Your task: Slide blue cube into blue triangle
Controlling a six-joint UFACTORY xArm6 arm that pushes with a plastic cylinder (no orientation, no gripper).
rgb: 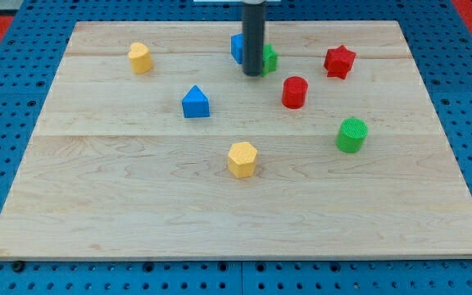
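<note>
My tip [253, 74] is down on the wooden board [138, 197] in the upper centre of the frame; bare rod, clamped on nothing. Blue cube [236, 47] sits just left of the rod, partly hidden behind it; contact cannot be told. A green block [270, 58], shape unclear, shows just right of the rod. Blue triangle [195, 103] lies lower left of the tip, apart from the cube. Yellow block [140, 57] at upper left, yellow hexagonal block [242, 159] at centre, red star [339, 61] at upper right, red cylinder [294, 92] below-left of it, green cylinder [351, 134] at right.
</note>
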